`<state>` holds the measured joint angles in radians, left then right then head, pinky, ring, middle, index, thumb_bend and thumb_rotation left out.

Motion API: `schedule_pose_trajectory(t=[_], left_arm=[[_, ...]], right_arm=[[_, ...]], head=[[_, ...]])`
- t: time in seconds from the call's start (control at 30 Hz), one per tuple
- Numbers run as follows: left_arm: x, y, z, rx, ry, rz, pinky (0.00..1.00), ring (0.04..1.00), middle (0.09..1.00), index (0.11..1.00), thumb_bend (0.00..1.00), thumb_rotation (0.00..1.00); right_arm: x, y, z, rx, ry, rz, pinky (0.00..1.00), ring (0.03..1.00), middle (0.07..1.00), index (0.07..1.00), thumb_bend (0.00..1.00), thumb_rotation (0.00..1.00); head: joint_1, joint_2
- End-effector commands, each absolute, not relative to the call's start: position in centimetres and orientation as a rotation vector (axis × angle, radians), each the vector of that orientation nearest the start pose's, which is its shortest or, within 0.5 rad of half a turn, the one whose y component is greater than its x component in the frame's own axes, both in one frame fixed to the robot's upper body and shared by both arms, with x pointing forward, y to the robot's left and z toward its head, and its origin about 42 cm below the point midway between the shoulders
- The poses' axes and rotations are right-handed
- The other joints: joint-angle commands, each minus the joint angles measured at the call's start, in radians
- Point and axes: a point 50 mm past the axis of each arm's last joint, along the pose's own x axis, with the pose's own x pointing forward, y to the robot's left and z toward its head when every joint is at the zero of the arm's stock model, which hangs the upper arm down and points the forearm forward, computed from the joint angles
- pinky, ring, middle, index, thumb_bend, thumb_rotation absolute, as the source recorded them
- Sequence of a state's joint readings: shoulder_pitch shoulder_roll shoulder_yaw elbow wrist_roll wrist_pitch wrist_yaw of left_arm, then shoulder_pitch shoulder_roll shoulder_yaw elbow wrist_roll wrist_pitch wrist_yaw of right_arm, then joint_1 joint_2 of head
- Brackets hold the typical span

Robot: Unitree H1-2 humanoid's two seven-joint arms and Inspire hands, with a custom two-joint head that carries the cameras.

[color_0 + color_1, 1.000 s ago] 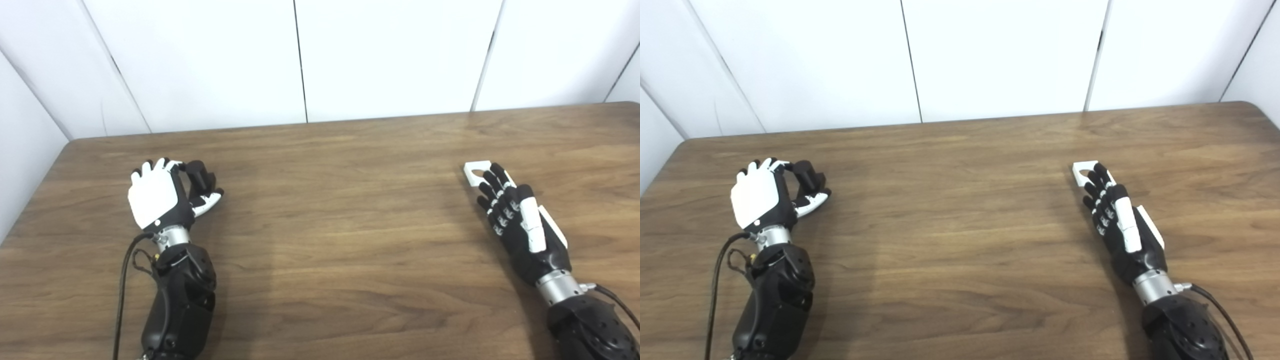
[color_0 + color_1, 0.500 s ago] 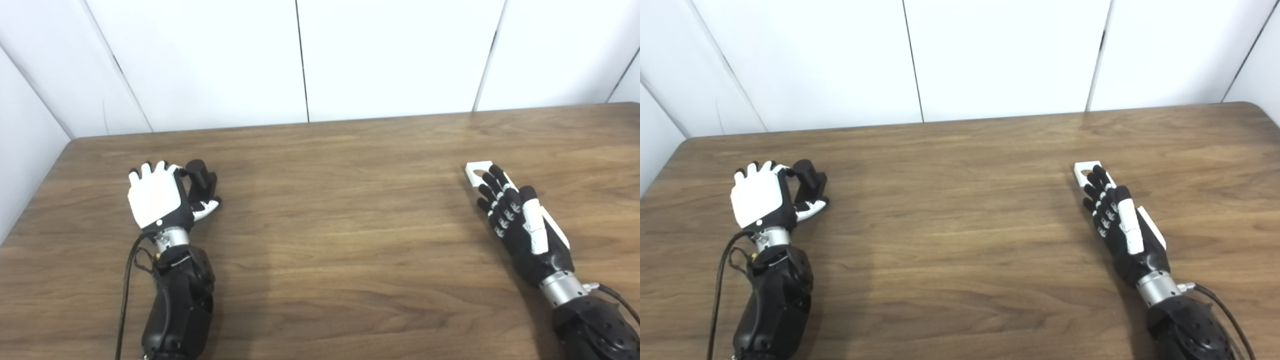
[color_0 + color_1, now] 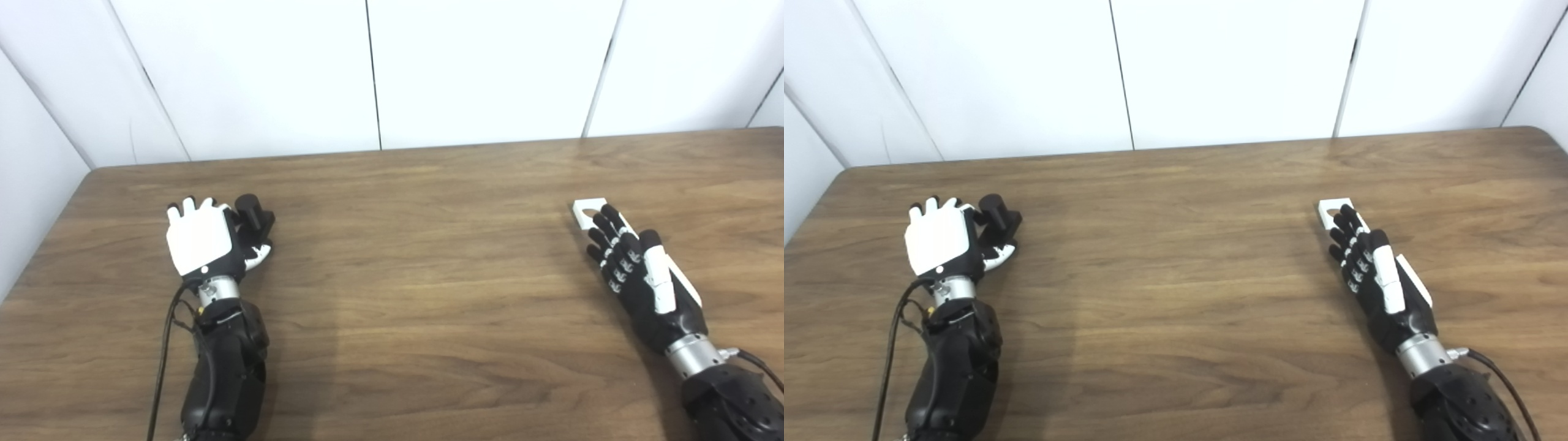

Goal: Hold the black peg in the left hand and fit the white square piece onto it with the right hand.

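The black peg [image 3: 250, 211] stands on its square base on the brown table [image 3: 416, 257] at the left. My left hand [image 3: 202, 240] shows its white back, with fingers curled behind the peg and the thumb [image 3: 258, 253] in front of the base, not yet closed around it. At the right the white square piece [image 3: 587, 211], with a hole in it, lies flat on the table. My right hand [image 3: 637, 275] lies stretched out with fingers apart. Its fingertips [image 3: 606, 214] cover the near edge of the piece without gripping it.
White wall panels [image 3: 490, 67] rise behind the table's far edge. The table's left edge [image 3: 43, 251] runs close to my left arm. A black cable [image 3: 164, 343] hangs beside my left forearm.
The camera has shifted slightly. My left hand has turned a little beside the peg, and the peg went from tilted to upright. The right hand has barely moved on the piece.
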<state>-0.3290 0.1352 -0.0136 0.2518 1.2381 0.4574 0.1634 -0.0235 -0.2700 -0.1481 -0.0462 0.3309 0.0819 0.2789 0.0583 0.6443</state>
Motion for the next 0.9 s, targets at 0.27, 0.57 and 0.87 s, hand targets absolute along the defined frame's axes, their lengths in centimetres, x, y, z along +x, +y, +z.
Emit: schedule_pose_trajectory(t=[0.27, 0.57, 0.87], left_arm=[[38.6, 27.2, 15.2, 1.338, 0.092, 0.501, 0.99, 0.953, 0.848, 0.504, 0.57, 0.09], [38.1, 27.2, 15.2, 1.218, 0.05, 0.489, 0.98, 0.958, 0.841, 0.486, 0.52, 0.06], [37.7, 26.2, 15.5, 1.128, 0.05, 0.451, 0.97, 0.945, 0.837, 0.488, 0.52, 0.06]], right_arm=[[28.5, -32.5, 12.8, 0.058, -0.033, 0.158, 1.0, 1.0, 1.0, 1.0, 0.68, 0.97], [28.7, -32.2, 12.7, 0.083, -0.035, 0.159, 1.0, 1.0, 1.0, 1.0, 0.66, 0.97], [28.8, -32.1, 12.8, 0.074, -0.038, 0.155, 1.0, 1.0, 1.0, 1.0, 0.65, 0.97]], head=[[0.002, 0.004], [-0.006, 0.004], [-0.01, 0.004]])
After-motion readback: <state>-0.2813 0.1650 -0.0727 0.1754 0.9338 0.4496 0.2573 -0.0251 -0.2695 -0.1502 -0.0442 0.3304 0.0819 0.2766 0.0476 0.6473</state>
